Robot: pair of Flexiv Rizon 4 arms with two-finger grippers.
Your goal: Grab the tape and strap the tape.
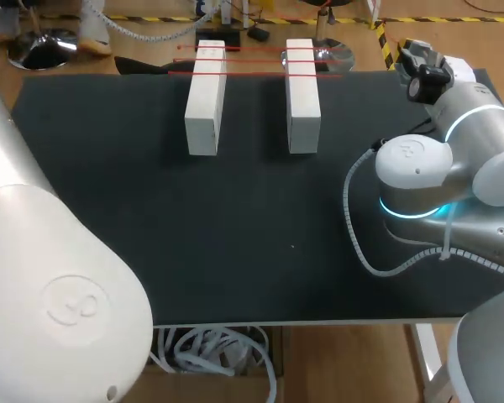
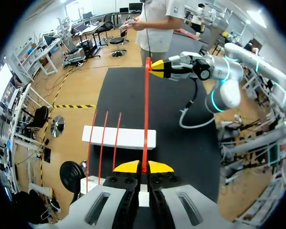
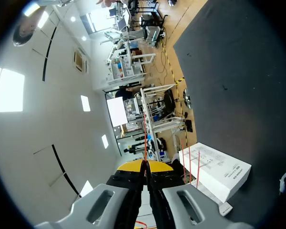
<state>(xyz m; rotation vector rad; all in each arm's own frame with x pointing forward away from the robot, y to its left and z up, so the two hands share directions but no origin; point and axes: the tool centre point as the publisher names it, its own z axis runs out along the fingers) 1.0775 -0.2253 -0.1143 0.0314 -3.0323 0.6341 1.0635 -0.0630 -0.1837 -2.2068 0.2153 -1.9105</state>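
Observation:
A thin red tape (image 2: 146,114) is stretched taut between my two grippers. My left gripper (image 2: 144,168) is shut on its near end. In the left wrist view my right gripper (image 2: 153,68) pinches the far end, high over the black table. The right wrist view shows my right gripper (image 3: 145,165) shut on the tape (image 3: 145,140), which runs straight ahead. Two white blocks (image 1: 206,99) (image 1: 302,95) lie side by side at the far end of the table. Three red tapes (image 1: 252,60) are strapped across them. Only my right gripper shows in the head view.
The black table mat (image 1: 235,218) is bare in front of the blocks. My right arm's elbow (image 1: 412,176) and its coiled cable (image 1: 357,235) stand over the right side. My left arm's white housing (image 1: 59,285) fills the near left corner.

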